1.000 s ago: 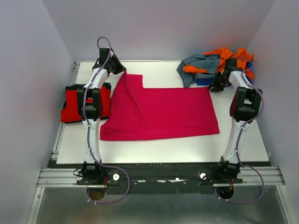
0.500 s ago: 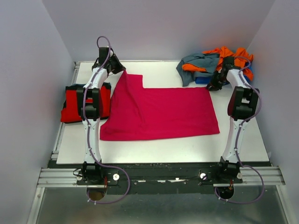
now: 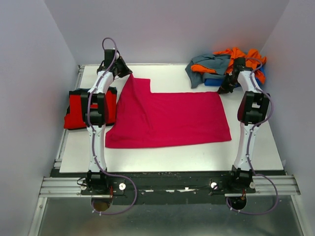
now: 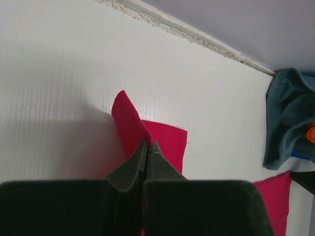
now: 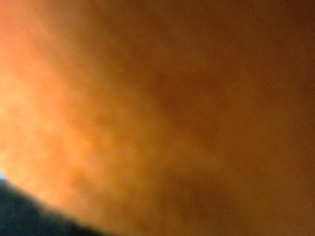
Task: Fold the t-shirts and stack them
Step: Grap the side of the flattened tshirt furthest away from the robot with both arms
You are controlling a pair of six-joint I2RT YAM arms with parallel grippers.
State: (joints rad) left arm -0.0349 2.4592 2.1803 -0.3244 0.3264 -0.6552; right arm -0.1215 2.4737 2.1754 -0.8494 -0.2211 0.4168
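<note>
Pinching the raised far-left corner of the magenta-pink t-shirt (image 3: 167, 120), otherwise spread flat on the table (image 3: 197, 152), with left gripper (image 4: 147, 148) clenched on cloth. Beside the orange t-shirt (image 3: 242, 55) and grey-teal t-shirt (image 3: 205, 65) heaped far right, right gripper (image 3: 224, 89); its jaws nearly shut. At left edge, 1 bright red t-shirt (image 3: 75, 116).

Robotics lab test booth: a white surface (image 3: 172, 157) boxed in by plain pale walls (image 3: 29, 73), left arm (image 3: 96, 128) and right arm (image 3: 248, 132) bolted to a metal rail (image 3: 61, 186).
</note>
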